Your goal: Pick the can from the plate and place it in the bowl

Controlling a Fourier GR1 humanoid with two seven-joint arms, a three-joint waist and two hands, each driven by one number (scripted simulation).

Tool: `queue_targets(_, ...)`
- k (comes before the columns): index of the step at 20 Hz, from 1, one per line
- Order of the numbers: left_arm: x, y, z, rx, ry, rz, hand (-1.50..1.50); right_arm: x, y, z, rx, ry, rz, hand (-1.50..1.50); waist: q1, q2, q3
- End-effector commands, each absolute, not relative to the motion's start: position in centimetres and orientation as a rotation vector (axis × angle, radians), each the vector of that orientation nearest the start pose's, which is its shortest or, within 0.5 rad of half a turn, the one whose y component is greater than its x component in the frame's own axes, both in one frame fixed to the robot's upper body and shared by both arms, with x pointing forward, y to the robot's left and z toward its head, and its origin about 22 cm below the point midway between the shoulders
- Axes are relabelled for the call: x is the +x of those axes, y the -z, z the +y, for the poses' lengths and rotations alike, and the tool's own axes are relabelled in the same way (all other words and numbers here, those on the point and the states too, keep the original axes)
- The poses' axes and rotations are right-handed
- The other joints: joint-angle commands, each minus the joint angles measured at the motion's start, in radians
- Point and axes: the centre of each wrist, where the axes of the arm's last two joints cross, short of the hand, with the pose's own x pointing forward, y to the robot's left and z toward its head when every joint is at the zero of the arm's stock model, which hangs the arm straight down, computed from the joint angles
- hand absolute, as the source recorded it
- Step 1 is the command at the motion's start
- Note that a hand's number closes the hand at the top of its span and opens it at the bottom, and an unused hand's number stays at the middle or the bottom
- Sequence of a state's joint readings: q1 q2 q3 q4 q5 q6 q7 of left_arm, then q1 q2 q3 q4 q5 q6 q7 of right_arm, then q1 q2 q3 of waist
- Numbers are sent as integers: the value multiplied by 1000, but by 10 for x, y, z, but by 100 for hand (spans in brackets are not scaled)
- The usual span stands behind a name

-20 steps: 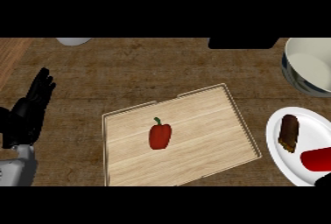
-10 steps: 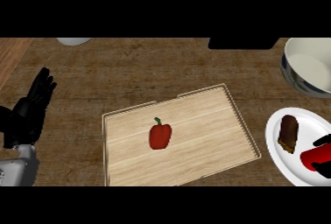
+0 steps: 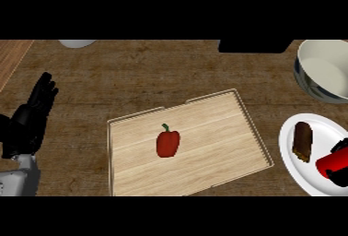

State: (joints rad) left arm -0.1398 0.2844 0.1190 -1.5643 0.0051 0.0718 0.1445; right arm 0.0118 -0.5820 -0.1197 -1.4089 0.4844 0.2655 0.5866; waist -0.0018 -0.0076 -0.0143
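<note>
I'm at the grasp, my right hand (image 3: 339, 146) pinching the can (image 3: 332, 161) on the plate (image 3: 299, 171); next I lift it clear toward the bowl (image 3: 325, 69) beyond the plate.

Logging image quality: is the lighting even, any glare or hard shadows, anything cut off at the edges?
Head view: even, soft light on the counter, no glare on the plate or bowl; the pepper casts barely any shadow on the tray; the can, in the right hand, and the bowl are cropped at the right edge.
</note>
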Motion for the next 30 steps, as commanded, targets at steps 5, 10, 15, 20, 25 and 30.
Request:
queue_targets(5, 277, -56, 300, 306, 80, -1566, 0, 254, -62, -361, -805, -1042, -904, 150, 33, 10, 15)
queue_targets(10, 282, -58, 290, 288, 113, -1586, 0, 260, -93, -317, -569, -1537, -1276, 150, 51, 9, 18)
queue_targets(15, 268, -55, 304, 349, 69, -1558, 0, 259, -147, -364, -685, -1562, -1585, 150, -2, 2, 16)
queue_targets(20, 273, -64, 310, 327, 55, -1554, 0, 259, -194, -396, -796, -1231, -1863, 150, -16, 2, 15)
queue_targets(25, 262, -42, 304, 343, 60, -1574, 0, 252, -221, -422, -757, -1044, -1892, 150, -4, 5, 14)
queue_targets(30, 288, -56, 299, 336, 75, -1577, 0, 283, -255, -453, -785, -977, -1841, 150, 12, 11, 14)
